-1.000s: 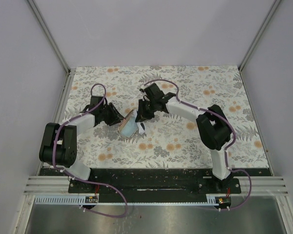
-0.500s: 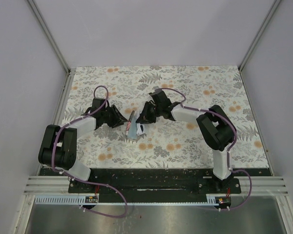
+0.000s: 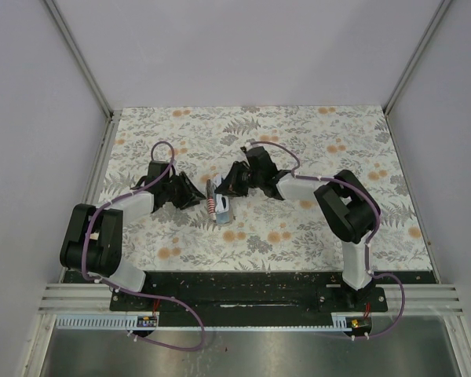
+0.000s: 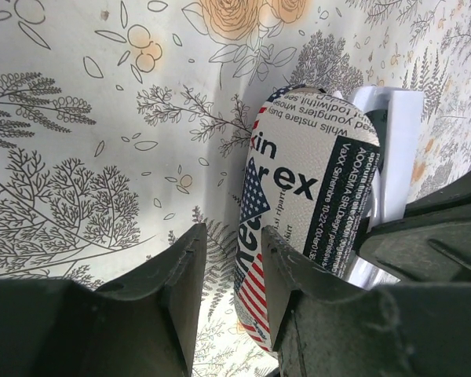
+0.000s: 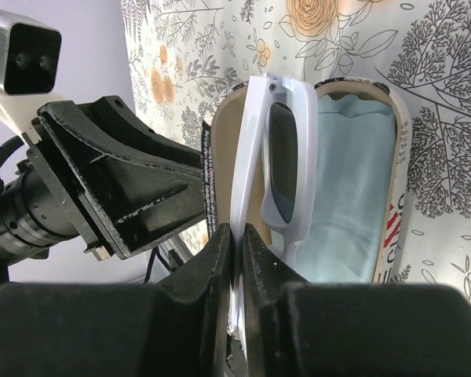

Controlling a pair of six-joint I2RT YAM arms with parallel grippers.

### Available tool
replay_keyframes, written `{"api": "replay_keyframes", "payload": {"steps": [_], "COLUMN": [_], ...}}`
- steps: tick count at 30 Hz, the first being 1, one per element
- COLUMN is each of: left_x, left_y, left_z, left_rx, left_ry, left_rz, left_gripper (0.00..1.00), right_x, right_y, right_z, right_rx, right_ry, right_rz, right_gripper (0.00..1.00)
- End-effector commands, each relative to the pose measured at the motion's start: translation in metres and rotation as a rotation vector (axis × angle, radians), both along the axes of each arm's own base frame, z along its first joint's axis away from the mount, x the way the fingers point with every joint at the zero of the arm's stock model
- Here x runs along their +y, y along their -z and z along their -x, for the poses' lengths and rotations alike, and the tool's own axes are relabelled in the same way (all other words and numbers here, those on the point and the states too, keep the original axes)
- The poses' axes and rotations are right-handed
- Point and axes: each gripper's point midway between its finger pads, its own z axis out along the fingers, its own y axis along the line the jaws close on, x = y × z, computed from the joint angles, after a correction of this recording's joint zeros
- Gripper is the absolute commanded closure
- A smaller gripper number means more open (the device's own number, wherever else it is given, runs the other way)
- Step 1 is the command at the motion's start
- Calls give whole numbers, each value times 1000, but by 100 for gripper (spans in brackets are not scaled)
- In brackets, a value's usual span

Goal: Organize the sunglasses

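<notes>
Pinching sunglasses [image 5: 286,157], likely light and brittle, in the open case [image 5: 403,141] mouth.
Right end effector [image 5: 237,232] nearly closed on the thin frame, clear of lenses; left end effector [image 4: 234,236] at the case, grip unclear.

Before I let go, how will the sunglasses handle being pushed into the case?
The sunglasses look stiff but thin-framed, so probably fragile sideways. Pinched at one edge by the right tool, they may pivot. The cloth in the case should cushion them.

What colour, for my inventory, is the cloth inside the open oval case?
Light blue cloth; right wrist view.
</notes>
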Motion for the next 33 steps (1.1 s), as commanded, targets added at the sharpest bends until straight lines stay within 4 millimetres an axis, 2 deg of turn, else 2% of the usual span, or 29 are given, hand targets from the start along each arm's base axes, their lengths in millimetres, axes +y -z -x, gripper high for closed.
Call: {"api": "replay_keyframes", "payload": {"steps": [1, 9, 14, 16, 21, 24, 29, 31, 32, 33], "left_x": [-7, -10, -16, -18, -19, -21, -25, -27, -27, -27], "left_y": [-18, -20, -21, -20, -22, -24, -26, -27, -29, -28], "left_z": [-7, -9, -10, -10, -14, -18, -20, -21, -21, -21], "left_rx": [-72, -76, -76, -73, -80, -85, -91, -95, -98, -94], "left_ry": [22, 29, 40, 43, 43, 45, 58, 58, 58, 56], "left_rz": [35, 36, 35, 38, 34, 34, 36, 35, 35, 32], "left_gripper": [62, 62, 63, 63, 63, 63, 64, 64, 64, 64], "right_x": [5, 1, 5, 6, 4, 9, 5, 2, 1, 0], "right_y": [2, 35, 36, 35, 33, 37, 47, 52, 52, 51], "right_z": [-5, 1, 5, 5, 10, 22, 28, 27, 26, 26], "right_rx": [-47, -43, -56, -59, -65, -45, -49, -46, -48, -51], "right_ry": [8, -19, -57, -65, -108, -201, -233, -222, -215, -212], "right_rz": [-70, -33, -73, -74, -50, -67, -43, -17, -11, -5], "right_gripper": [100, 100, 100, 96, 98, 98, 97, 92, 85, 73]}}
